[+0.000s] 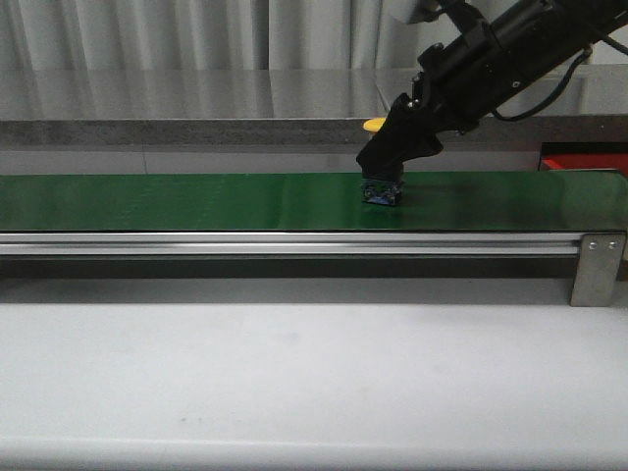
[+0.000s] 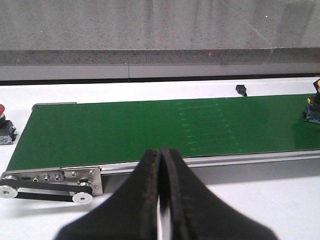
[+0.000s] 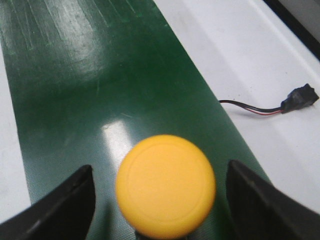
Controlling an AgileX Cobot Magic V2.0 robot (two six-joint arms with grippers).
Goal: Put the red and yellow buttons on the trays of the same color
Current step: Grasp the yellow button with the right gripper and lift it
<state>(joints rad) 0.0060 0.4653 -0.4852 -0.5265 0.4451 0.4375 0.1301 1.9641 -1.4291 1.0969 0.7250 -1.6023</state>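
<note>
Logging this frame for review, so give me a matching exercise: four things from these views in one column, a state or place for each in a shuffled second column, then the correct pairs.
Things
1. left gripper
2. right gripper
3. yellow button
4. red button

States or places
A. off the end of the green belt, on the white surface
B. fingers pressed together, holding nothing
C. on the belt, between two spread fingers
D. open, one finger on either side of a button

Pairs: 1-B, 2-D, 3-C, 4-A
</note>
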